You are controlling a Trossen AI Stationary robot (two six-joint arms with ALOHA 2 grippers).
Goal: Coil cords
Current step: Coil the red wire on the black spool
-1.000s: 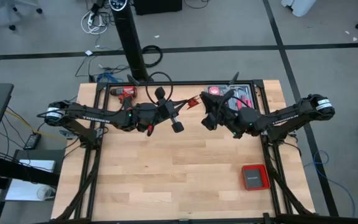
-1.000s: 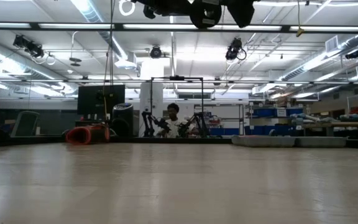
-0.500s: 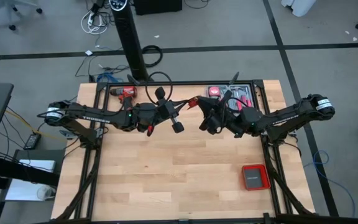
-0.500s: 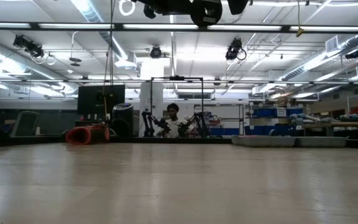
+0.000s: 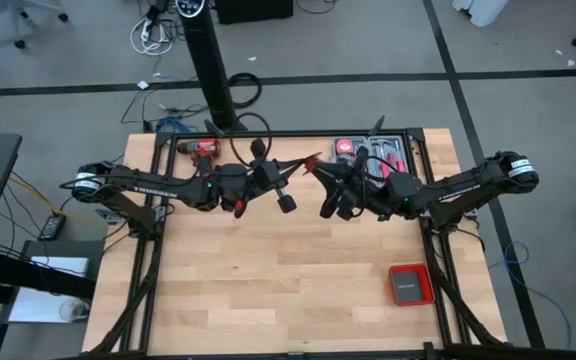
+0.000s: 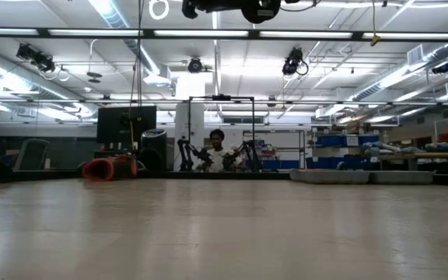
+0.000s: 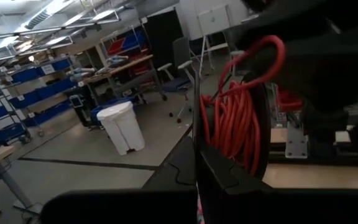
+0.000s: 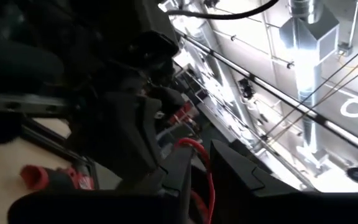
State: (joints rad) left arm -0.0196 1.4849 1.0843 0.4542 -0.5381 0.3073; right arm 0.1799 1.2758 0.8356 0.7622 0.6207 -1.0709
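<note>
Overhead, the closed left gripper and right gripper hold the red cord running crosswise between them.

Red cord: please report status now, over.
Left gripper shut on red cord, raised mid-table. Right gripper close beside, cord between its fingers. Nothing in the way.

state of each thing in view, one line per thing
red cord: coiled in loops, held up between both arms
left claw: shut on the red cord, raised over the table
right claw: closed on a cord strand, raised
power drill: lying on the table's far edge
red box: flat on the table
</note>
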